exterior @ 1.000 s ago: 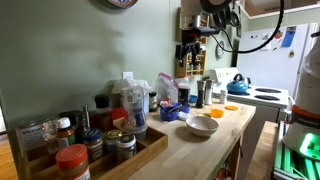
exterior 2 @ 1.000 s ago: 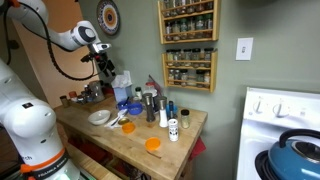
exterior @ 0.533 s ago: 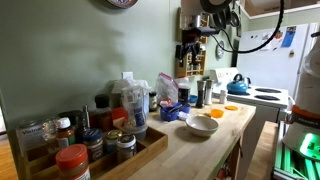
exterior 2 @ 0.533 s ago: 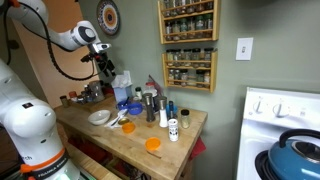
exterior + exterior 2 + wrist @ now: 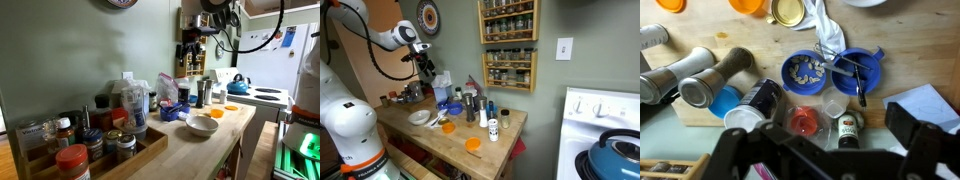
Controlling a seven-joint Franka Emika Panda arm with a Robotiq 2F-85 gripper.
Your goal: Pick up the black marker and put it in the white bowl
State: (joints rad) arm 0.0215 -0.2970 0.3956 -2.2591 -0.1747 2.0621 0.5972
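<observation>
Nothing has shifted over the past second: the gripper [image 5: 426, 70] hangs high above the back of the crowded wooden counter [image 5: 205, 150], exactly where it was, seen in both exterior views. From the wrist view, its two dark fingers [image 5: 735, 152] stand spread wide apart at the bottom of the picture, jaws released and grasping nothing. Well below them lies the black marker [image 5: 859, 88], a thin dark stick resting aslant across a dark blue dish [image 5: 868, 62] that sits just beside a second blue bowl [image 5: 800, 72] filled with small pale bits. A crumpled white cloth [image 5: 822, 22] lies near the two blue pieces, and a pair of grey cylindrical grinders [image 5: 700, 75] stand upright to one side of them. The white bowl [image 5: 202, 124] stands apart from the marker, closer to the counter's front edge; it also shows in an exterior view [image 5: 420, 117], with a flat orange disc [image 5: 472, 144] further along the same wooden top. Jars and bottles crowd the rest of the counter; the marker itself is too small to make out in either exterior view.
</observation>
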